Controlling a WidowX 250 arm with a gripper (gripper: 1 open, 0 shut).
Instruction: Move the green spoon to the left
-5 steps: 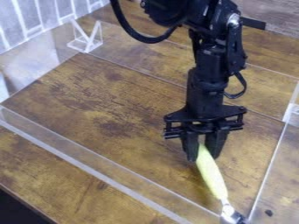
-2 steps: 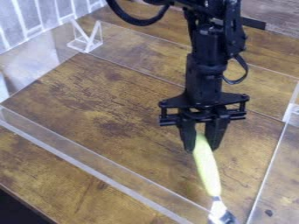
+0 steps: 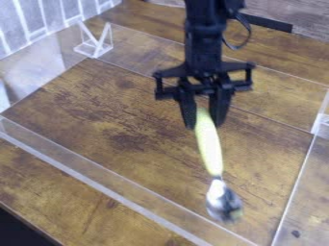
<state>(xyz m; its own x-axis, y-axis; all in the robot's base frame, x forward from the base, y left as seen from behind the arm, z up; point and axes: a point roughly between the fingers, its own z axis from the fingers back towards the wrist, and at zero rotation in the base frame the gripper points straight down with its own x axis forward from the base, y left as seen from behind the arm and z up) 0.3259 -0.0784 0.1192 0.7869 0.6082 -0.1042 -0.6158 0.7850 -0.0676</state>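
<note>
Since the earlier view, the gripper (image 3: pixel 205 108) is rising and drifting left with the green spoon (image 3: pixel 210 154), now dangling clear of the desk (image 3: pixel 90 120); its jaws are pinching only the handle's top end, so the swinging bowl could twist the spoon loose; the arm is standing nearly vertical, gripper pointing straight down.

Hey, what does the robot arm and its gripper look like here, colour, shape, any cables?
The arm is all black, a slim jointed column. A black cable loops near its upper part. The gripper is black too, with a wide crossbar and two narrow straight fingers pointing down from it. No markings can be made out in this blurred view.
</note>
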